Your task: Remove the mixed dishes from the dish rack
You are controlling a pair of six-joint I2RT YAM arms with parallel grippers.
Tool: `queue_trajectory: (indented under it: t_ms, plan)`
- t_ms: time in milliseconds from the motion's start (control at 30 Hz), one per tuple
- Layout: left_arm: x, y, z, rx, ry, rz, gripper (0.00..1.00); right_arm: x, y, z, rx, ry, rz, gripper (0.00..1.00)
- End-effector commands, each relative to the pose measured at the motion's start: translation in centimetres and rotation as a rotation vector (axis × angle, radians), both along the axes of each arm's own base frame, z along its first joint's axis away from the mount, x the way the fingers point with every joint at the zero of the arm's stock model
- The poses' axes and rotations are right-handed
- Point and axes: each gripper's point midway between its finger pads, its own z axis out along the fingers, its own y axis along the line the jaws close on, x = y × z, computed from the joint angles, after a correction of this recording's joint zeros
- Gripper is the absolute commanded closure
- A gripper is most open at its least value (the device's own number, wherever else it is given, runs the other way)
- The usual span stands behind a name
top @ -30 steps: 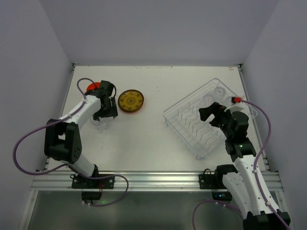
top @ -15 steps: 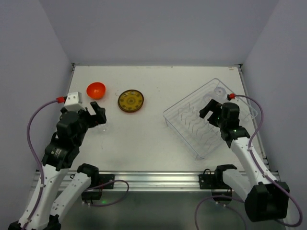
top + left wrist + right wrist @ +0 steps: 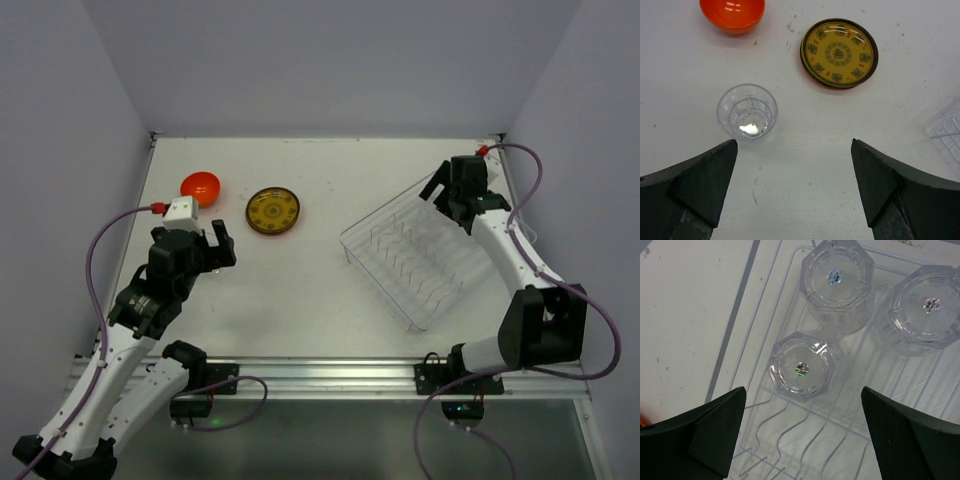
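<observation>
Out on table: orange bowl [image 3: 200, 186], patterned plate stack [image 3: 273, 211], one clear cup [image 3: 747, 111]. Three cups [image 3: 801, 368] sat in dish rack [image 3: 378, 288], pending. Left gripper [image 3: 794, 165], right gripper [image 3: 803, 410]: jaws apart, empty.

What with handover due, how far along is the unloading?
Done: orange-red bowl, patterned plate and one clear cup sit on the table. In hand: nothing; left gripper and right gripper are open, the right above the dish rack. Left: three cups inside it.

Clear plastic cup [image 3: 747, 111], glossy bowl [image 3: 732, 12], matt table [image 3: 805, 165].
</observation>
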Motion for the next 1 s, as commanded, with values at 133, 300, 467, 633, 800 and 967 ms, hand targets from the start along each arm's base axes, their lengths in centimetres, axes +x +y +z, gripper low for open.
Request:
queue_trajectory:
  t_ms: [133,300,467,633,800,967]
  plan:
    - [0.4,0.4,1.5,-0.013,-0.053,0.039,0.0,1.9,-0.5,-0.9,-0.052,0.094,-0.002,0.01]
    - [0.8,0.1,0.8,0.0,-0.022,0.029,0.0,1.9,0.2,-4.1,-0.027,0.171,0.025,0.04]
    - [0.7,0.4,0.8,0.001,-0.023,0.044,0.0,1.9,0.2,-4.3,-0.03,0.135,0.027,0.08]
    - [0.7,0.7,0.7,0.004,-0.024,0.061,0.0,2.6,0.1,-4.4,-0.044,0.141,0.032,0.27]
    - [1.0,0.5,0.1,0.016,0.004,0.058,0.0,2.9,0.1,-4.8,-0.049,0.153,0.04,0.28]
    - [0.8,0.6,0.3,0.009,-0.009,0.058,0.0,3.0,-0.4,-5.6,-0.076,0.197,0.032,0.12]
